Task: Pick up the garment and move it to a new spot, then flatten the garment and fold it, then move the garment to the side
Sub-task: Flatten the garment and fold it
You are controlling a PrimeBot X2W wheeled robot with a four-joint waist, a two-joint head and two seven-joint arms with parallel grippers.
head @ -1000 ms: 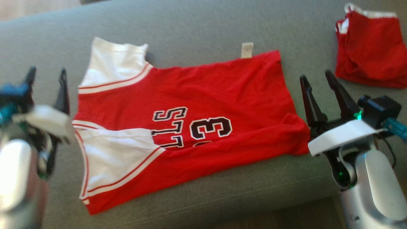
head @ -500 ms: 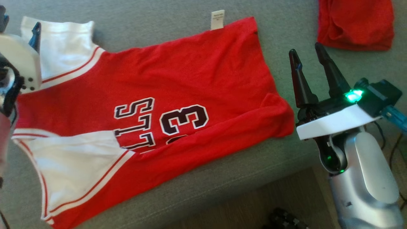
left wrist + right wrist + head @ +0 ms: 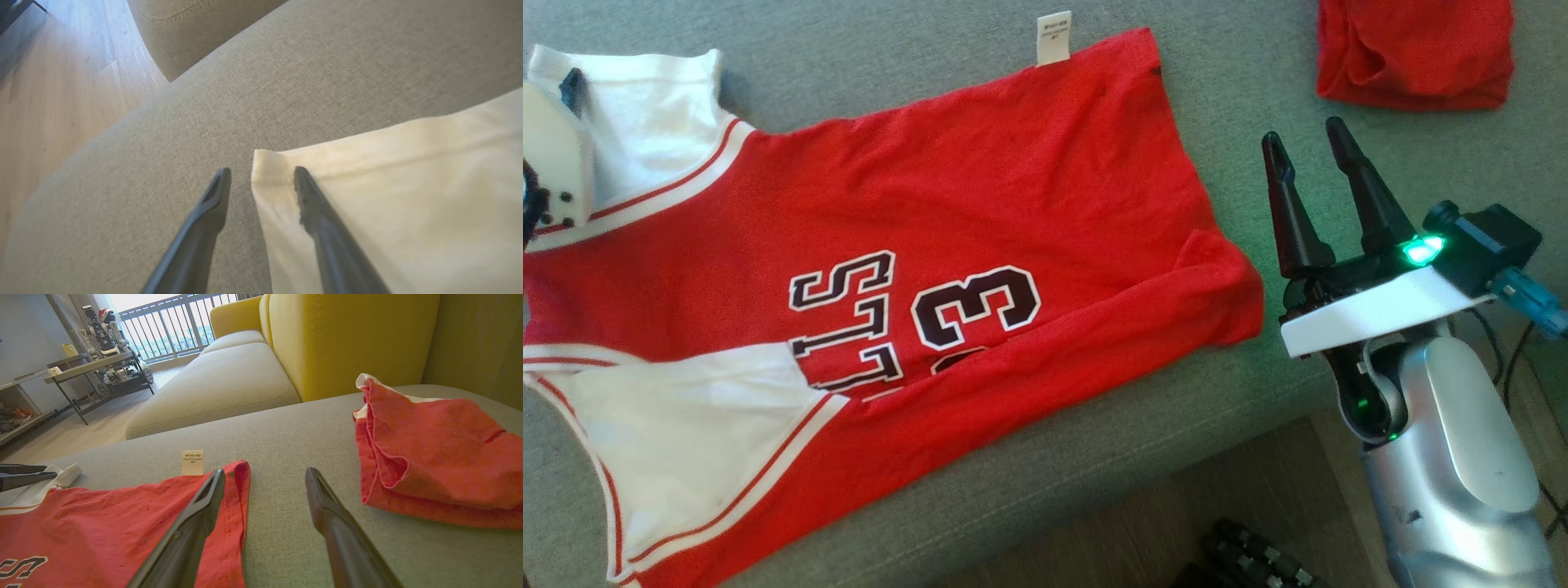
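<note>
— So, where's the jersey (image 3: pixel 980 204)?
— Spread flat on the grey woven sofa (image 3: pixel 890 90): red knit, white shoulder panels, striped trim.
— And the left gripper (image 3: pixel 262 170)?
— Jaws apart, straddling the white hemmed corner, one finger on cloth, one on the sofa.
— And the right gripper (image 3: pixel 1303 132)?
— Spread wide, just beside the red hem.

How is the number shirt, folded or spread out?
Mostly spread: the jersey lies flat on the cushion, near edge folded over the lettering.
</note>
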